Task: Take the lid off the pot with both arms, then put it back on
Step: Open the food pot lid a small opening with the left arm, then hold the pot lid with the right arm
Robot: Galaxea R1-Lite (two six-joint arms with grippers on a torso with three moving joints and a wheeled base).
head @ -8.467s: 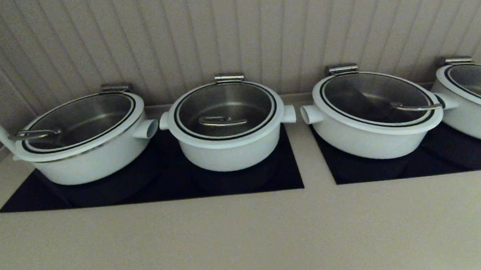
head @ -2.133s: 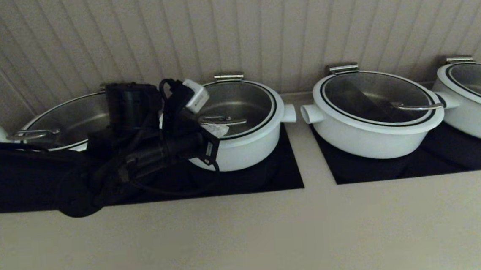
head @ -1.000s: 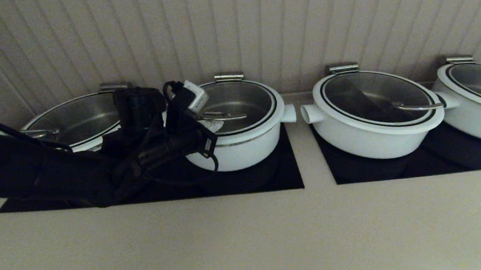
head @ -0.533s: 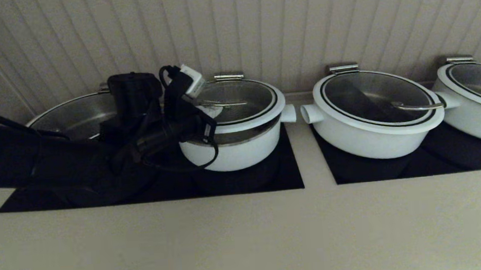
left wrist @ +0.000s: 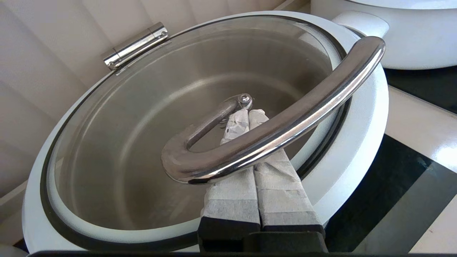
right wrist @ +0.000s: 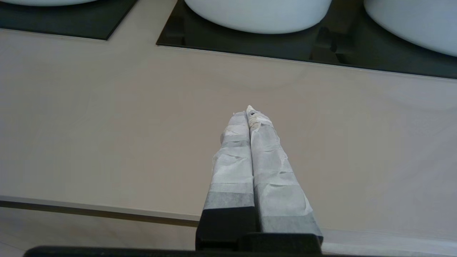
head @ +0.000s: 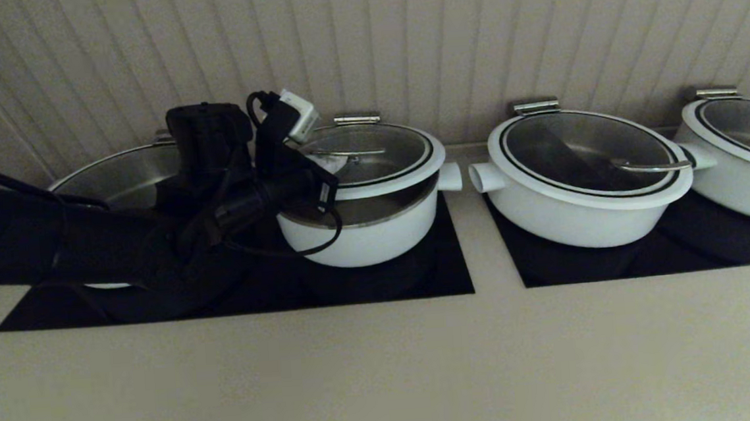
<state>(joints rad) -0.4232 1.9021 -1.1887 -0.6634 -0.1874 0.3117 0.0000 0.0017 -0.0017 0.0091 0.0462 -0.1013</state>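
Note:
The small white pot (head: 367, 234) stands on the black hob, middle left. Its glass lid (head: 378, 154) is tilted up at the front, with a gap above the pot's steel rim, and its back edge stays at the steel hinge (head: 357, 119). My left gripper (head: 335, 164) reaches in from the left. In the left wrist view its taped fingers (left wrist: 232, 200) are shut together and pushed under the arched steel handle (left wrist: 285, 128), which rests on them; the gripper (left wrist: 248, 113) grips nothing. My right gripper (right wrist: 250, 112) is shut and empty above the beige counter, out of the head view.
Wider white pots with glass lids stand to the left (head: 122, 178), right (head: 584, 176) and far right (head: 740, 152). The ribbed wall is close behind them. Two black hob panels (head: 419, 280) lie under the pots. The beige counter (head: 386, 368) runs along the front.
My left arm came in from the left, slid its shut fingers under the handle and rose. The lid's front edge has lifted off the pot and is higher than half a second ago.

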